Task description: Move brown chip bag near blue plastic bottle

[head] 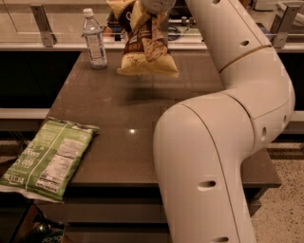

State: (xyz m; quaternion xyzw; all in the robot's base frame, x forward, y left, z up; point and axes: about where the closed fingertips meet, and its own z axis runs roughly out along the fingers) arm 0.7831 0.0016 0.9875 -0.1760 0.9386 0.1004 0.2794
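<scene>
I am in the carrying step: my pincer (154,6) is at the very top of the view, over the far part of the surface (142,137), and it is clamped on the top of the brown chip bag (146,47). The bag hangs below it, clear of the surface, with a shadow (142,95) lying beneath it. The blue plastic bottle (94,40) stands upright at the far left corner of the surface. The hanging bag is to its right, near it but apart, with a strip of bare surface showing between them. I judge the lift done and the carry well along. What is left is to set the bag down and let go. That calls for a short drift toward the bottle if I want it closer, then a straight, slow lowering until the bag's bottom edge rests. I should stay clear of the bottle, since it looks light and a swinging bag could tip it. The green bag (47,159) lies flat on the near left corner, partly overhanging the edge, and has no part in this. My arm (209,156) rises from the near right foreground, bends at a high elbow on the right, and reaches back leftward to the wrist above the bag.
</scene>
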